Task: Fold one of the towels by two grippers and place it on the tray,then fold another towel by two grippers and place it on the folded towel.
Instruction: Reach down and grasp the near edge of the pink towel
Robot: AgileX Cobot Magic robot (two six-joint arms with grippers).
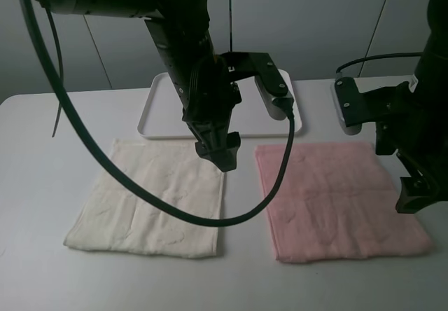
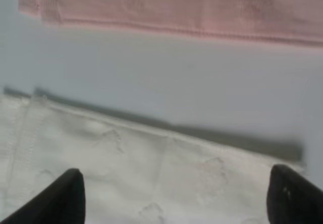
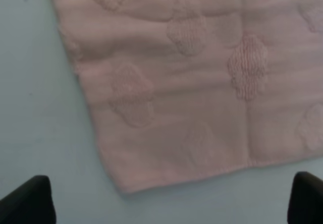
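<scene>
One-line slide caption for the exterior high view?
Black left gripper over cream-white terry towel, black right gripper over pale pink terry towel; white rectangular plastic tray behind.

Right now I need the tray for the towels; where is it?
In the high view the white tray lies at the back middle of the table, behind the cream towel and pink towel.

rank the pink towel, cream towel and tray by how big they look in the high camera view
1. pink towel and cream towel: about alike, too close to rank.
2. tray: looks smallest, but it lies farther from the camera and the left arm hides part of it, so unsure.
</scene>
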